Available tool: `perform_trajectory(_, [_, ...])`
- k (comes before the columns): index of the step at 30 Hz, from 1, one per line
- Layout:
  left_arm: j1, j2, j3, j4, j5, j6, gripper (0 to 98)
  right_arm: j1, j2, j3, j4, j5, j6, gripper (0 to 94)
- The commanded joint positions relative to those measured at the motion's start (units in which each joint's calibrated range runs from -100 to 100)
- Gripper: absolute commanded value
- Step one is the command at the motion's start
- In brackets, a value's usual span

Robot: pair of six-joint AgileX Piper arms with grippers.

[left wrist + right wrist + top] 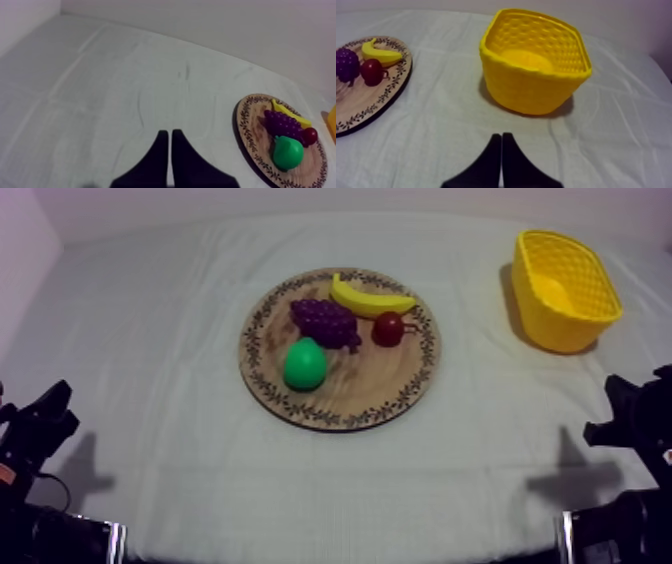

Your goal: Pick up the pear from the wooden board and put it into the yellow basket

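Pear [304,364] sits well ahead-left of right end effector [501,135], which is narrow, empty. Likely light, smooth, rigid: grip across belly.

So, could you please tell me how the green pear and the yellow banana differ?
The green toy pear is plump and rounded; the yellow toy banana is long and curved. The pear lies toward the round wooden board's near side, the banana at its far rim. Both rest on the board.
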State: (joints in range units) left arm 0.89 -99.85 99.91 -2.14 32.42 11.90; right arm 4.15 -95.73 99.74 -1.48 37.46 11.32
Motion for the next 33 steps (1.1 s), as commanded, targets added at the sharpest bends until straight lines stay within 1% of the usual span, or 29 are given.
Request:
perform_trajectory(1, [0.0,0.0,0.0,-0.03,0.0,0.0,0.1,0.0,0.0,0.0,0.0,0.0,0.0,0.4])
perform_trajectory(9, [0.0,0.0,0.0,-0.03,0.0,0.0,0.1,-0.2,0.0,0.0,0.0,-0.1,0.1,0.4])
perform_trajectory(12, [0.0,0.0,0.0,-0.03,0.0,0.0,0.1,-1.5,0.3,-1.2,1.2,3.9,1.1,0.4])
perform_trajectory(14, [0.0,0.0,0.0,-0.03,0.0,0.0,0.1,-2.9,1.8,-2.0,2.1,5.2,1.5,0.4])
perform_trajectory(18, [0.0,0.0,0.0,-0.03,0.0,0.0,0.1,-6.1,8.2,-3.0,6.7,4.4,-2.6,0.4])
perform_trajectory(21, [0.0,0.0,0.0,-0.03,0.0,0.0,0.1,-8.9,13.5,-4.9,10.7,4.2,-8.2,0.4])
perform_trajectory(23, [0.0,0.0,0.0,-0.03,0.0,0.0,0.1,-10.2,17.1,-7.5,11.7,5.3,-9.8,0.4])
perform_trajectory(26, [0.0,0.0,0.0,-0.03,0.0,0.0,0.1,-12.1,22.8,-14.2,11.7,9.7,-10.4,0.4])
perform_trajectory(33, [0.0,0.0,0.0,-0.03,0.0,0.0,0.1,-15.4,36.9,-36.2,10.1,25.5,-11.4,0.4])
